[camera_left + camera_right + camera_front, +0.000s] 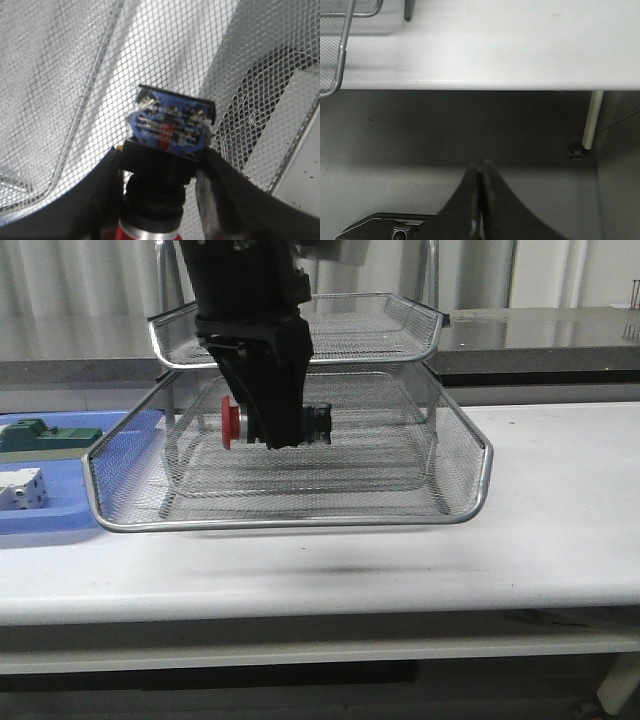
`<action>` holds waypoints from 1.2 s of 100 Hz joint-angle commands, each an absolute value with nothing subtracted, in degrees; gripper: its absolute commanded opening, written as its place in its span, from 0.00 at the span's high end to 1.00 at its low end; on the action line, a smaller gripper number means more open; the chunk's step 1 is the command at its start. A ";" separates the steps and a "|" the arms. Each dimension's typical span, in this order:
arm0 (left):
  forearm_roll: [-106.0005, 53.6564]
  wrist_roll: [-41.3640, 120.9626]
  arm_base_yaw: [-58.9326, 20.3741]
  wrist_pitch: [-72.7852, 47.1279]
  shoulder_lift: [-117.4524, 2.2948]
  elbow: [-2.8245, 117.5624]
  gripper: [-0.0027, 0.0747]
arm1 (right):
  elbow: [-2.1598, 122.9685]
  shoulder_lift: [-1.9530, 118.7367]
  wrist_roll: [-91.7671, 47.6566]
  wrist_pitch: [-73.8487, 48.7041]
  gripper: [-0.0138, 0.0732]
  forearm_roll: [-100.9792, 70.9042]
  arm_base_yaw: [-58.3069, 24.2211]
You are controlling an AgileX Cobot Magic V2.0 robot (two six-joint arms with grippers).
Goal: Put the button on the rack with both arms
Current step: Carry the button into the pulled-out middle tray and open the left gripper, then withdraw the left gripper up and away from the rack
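The button (pixel 232 420), red head to the left and blue rear block to the right, is held in my left gripper (pixel 272 435) inside the pulled-out middle tray of the silver wire rack (pixel 460 510). In the left wrist view the button's blue block (pixel 170 122) and black body sit between the two black fingers (pixel 97 200), above the tray's mesh floor. I cannot tell if it touches the mesh. My right gripper (pixel 481 170) is shut and empty, out past the white table's front edge (pixel 485 85). It is out of the front view.
A flat blue tray (pixel 40 515) at the left holds a green block (pixel 45 435) and a white terminal block (pixel 20 488). The rack's top tray (pixel 400 325) sits behind the left arm. A table leg (pixel 592 120) stands near the right gripper.
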State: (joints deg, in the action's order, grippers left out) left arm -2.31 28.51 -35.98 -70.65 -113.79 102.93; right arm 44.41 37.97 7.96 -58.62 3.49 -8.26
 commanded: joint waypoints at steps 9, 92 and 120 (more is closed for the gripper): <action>-3.25 28.32 -36.44 -69.08 -110.88 104.48 0.75 | 46.33 37.89 7.57 -56.03 0.92 4.07 -7.99; -5.11 27.04 -36.18 -72.83 -107.58 107.58 0.33 | 46.33 37.89 7.57 -56.03 0.92 4.07 -7.99; -4.89 22.90 -29.32 -72.83 -98.83 107.06 0.34 | 46.33 37.89 7.57 -56.03 0.92 4.07 -7.99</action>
State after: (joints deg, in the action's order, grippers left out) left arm -4.28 25.14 -32.23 -71.27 -104.54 105.79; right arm 44.41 37.97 7.96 -58.62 3.49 -8.26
